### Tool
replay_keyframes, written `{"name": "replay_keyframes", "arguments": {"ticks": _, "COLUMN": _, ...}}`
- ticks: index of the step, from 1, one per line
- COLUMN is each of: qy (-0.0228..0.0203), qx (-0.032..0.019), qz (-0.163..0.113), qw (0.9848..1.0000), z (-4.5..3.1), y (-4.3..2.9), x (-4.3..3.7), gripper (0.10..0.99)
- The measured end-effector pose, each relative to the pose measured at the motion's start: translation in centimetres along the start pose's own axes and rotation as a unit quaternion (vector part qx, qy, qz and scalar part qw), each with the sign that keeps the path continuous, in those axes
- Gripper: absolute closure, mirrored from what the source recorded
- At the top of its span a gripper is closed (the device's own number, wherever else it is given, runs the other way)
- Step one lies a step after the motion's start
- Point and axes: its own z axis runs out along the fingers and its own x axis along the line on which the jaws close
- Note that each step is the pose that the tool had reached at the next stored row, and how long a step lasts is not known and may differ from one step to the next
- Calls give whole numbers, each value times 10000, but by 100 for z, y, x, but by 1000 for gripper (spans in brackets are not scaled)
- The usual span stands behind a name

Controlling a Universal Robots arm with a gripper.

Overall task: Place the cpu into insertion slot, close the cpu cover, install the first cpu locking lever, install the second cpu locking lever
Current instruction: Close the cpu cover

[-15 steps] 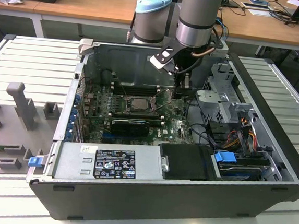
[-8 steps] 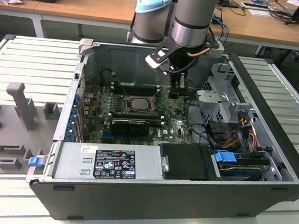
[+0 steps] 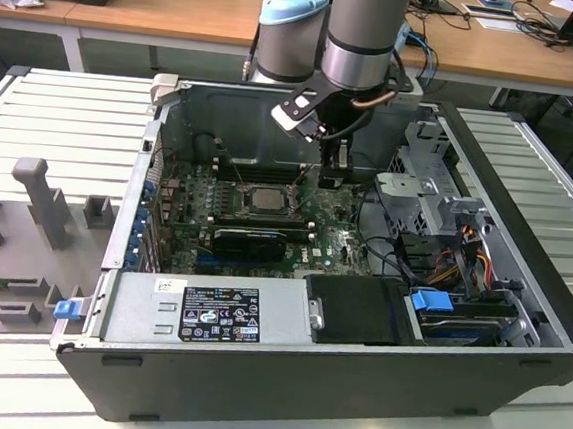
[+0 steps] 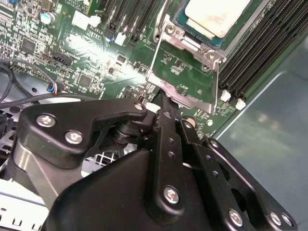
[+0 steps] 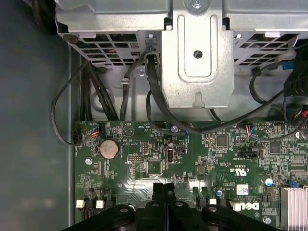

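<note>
The robot arm's gripper reaches into an open computer case, at the exterior view's right of the processor socket on the far half of the motherboard. The cpu already lies flat in the insertion slot. The cpu cover stands swung open, with green board showing through its cut-out. The fingers are drawn narrow, their tips at the cover's free edge; whether they pinch it cannot be told. Closing the cover appears to be the step in hand. It likely calls for tipping the frame over the chip without nudging it off its seat.
</note>
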Motion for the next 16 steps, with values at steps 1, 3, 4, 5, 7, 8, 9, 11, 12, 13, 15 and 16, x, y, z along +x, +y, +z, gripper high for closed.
{"name": "replay_keyframes", "arguments": {"ticks": 1, "qy": 0, "qx": 0, "qz": 0, "qw": 10000, "z": 0, "y": -6, "x": 0, "gripper": 980}}
{"name": "replay_keyframes", "arguments": {"ticks": 3, "qy": 0, "qx": 0, "qz": 0, "qw": 10000, "z": 0, "y": -15, "x": 0, "gripper": 980}}
{"name": "replay_keyframes", "arguments": {"ticks": 4, "qy": 0, "qx": 0, "qz": 0, "qw": 10000, "z": 0, "y": -19, "x": 0, "gripper": 980}}
{"name": "replay_keyframes", "arguments": {"ticks": 5, "qy": 0, "qx": 0, "qz": 0, "qw": 10000, "z": -1, "y": -23, "x": 0, "gripper": 980}}
{"name": "replay_keyframes", "arguments": {"ticks": 7, "qy": 0, "qx": 0, "qz": 0, "qw": 10000, "z": -1, "y": -34, "x": 0, "gripper": 980}}
{"name": "replay_keyframes", "arguments": {"ticks": 8, "qy": 0, "qx": 0, "qz": 0, "qw": 10000, "z": -1, "y": -40, "x": 0, "gripper": 980}}
{"name": "replay_keyframes", "arguments": {"ticks": 9, "qy": 0, "qx": 0, "qz": 0, "qw": 10000, "z": -1, "y": -44, "x": 0, "gripper": 980}}
{"name": "replay_keyframes", "arguments": {"ticks": 11, "qy": 0, "qx": 0, "qz": 0, "qw": 10000, "z": -2, "y": -53, "x": -1, "gripper": 980}}
{"name": "replay_keyframes", "arguments": {"ticks": 12, "qy": 0, "qx": 0, "qz": 0, "qw": 10000, "z": -2, "y": -57, "x": -1, "gripper": 980}}
{"name": "replay_keyframes", "arguments": {"ticks": 13, "qy": 1, "qx": 0, "qz": 0, "qw": 10000, "z": -2, "y": -61, "x": -1, "gripper": 980}}
{"name": "replay_keyframes", "arguments": {"ticks": 15, "qy": 0, "qx": 0, "qz": 0, "qw": 10000, "z": -2, "y": -80, "x": -1, "gripper": 980}}
{"name": "replay_keyframes", "arguments": {"ticks": 16, "qy": 0, "qx": 0, "qz": 0, "qw": 10000, "z": -3, "y": -88, "x": -1, "gripper": 980}}
